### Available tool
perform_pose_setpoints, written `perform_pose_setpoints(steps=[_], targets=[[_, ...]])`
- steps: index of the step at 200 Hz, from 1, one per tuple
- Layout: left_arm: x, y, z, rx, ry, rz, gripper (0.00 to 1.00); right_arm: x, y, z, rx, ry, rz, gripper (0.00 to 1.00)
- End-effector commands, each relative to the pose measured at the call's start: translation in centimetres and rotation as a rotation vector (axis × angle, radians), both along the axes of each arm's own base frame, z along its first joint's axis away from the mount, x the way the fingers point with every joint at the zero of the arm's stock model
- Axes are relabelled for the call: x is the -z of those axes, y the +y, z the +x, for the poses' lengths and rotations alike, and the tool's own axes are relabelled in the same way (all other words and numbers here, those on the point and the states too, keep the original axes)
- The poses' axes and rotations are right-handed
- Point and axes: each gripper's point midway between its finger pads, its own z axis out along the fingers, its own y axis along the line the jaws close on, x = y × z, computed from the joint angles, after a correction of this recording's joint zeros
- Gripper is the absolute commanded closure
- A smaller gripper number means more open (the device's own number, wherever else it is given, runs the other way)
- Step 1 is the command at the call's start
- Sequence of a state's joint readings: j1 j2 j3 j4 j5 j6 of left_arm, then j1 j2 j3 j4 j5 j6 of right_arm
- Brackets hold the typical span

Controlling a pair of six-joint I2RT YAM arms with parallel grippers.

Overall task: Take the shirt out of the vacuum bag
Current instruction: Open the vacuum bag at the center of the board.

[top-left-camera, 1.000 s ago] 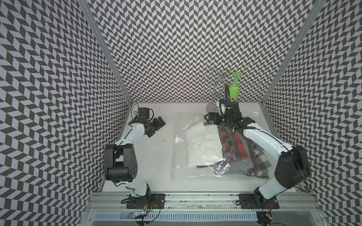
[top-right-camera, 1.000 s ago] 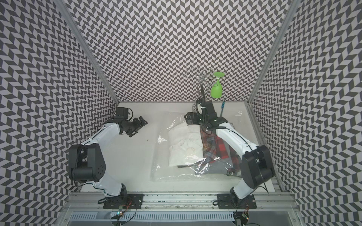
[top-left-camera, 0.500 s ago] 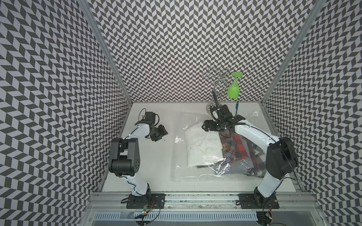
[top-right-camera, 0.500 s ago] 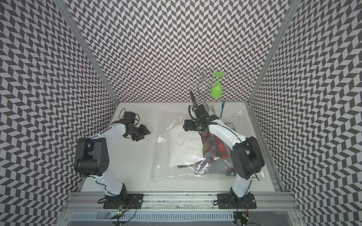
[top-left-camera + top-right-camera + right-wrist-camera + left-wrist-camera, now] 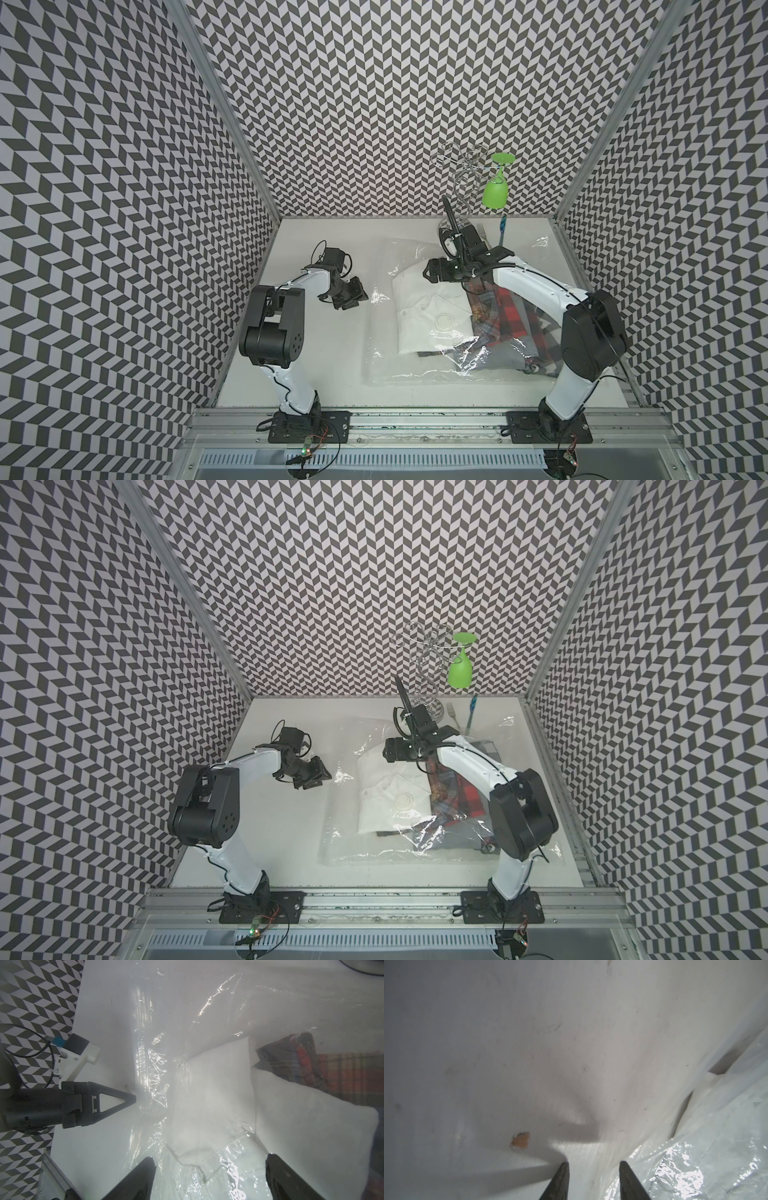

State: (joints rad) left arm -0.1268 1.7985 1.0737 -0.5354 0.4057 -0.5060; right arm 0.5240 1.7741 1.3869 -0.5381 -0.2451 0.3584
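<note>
The white table is the biggest thing here. On its right half lies the vacuum bag. It is flat, clear and shiny, with lots of crinkles. There are clothes inside it. The white shirt is folded and lies in the left part of the bag, under the plastic. A checked shirt, red and dark, lies next to it on the right. It is in the bag too, and my right arm hides part of it.

My left gripper is low over the table, just beside the bag's left edge. My fingers there are apart, with a gap between them and nothing pinched in it. I cannot tell if a fingertip touches the plastic.

My right gripper is over the far end of the white shirt. Its fingers are spread wide and hold nothing. I cannot tell if they press on the bag.

At the back of the table stands a wire rack. A green glass hangs upside down from it. Near the rack's foot lie a fork and a blue toothbrush.

A round white valve sits on the bag, over the white shirt. A tiny brown chip marks the table near my left fingers.
</note>
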Motion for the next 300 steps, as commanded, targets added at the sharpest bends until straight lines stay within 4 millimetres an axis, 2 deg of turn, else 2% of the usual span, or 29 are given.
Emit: perform_pose_setpoints(steps=[1, 62, 81, 114, 162, 200, 217, 260, 300], targets=[[0.4, -1.1, 0.0, 0.047, -0.019, -0.017, 0.56, -0.3, 1.2, 0.5, -0.025, -0.024, 0.029, 0.15], [1.8, -2.4, -0.6, 0.091, 0.004, -0.010, 0.54, 0.0, 2.1, 0.5, -0.037, -0.010, 0.046, 0.15], [1.6, -3.3, -0.4, 0.110, -0.006, -0.021, 0.53, 0.0, 2.6, 0.6, -0.040, -0.006, 0.058, 0.15], [-0.1, -5.1, -0.4, 0.140, -0.046, -0.094, 0.53, -0.7, 4.1, 1.6, -0.060, -0.009, 0.097, 0.15], [-4.5, -6.8, -0.3, 0.187, -0.142, -0.214, 0.51, -1.3, 6.2, 2.4, -0.112, 0.006, 0.156, 0.17], [-6.8, -7.4, -1.2, 0.220, -0.180, -0.264, 0.51, -1.3, 8.5, 0.6, -0.215, 0.086, 0.253, 0.18], [-7.4, -7.7, -1.8, 0.239, -0.189, -0.294, 0.51, -0.7, 8.7, -0.6, -0.241, 0.122, 0.261, 0.19], [-5.6, -7.1, -4.0, 0.239, -0.137, -0.266, 0.51, 0.9, 7.3, -2.3, -0.204, 0.165, 0.239, 0.19], [-5.1, -7.5, -5.4, 0.242, -0.122, -0.289, 0.51, 0.9, 6.7, -4.8, -0.237, 0.186, 0.283, 0.23]])
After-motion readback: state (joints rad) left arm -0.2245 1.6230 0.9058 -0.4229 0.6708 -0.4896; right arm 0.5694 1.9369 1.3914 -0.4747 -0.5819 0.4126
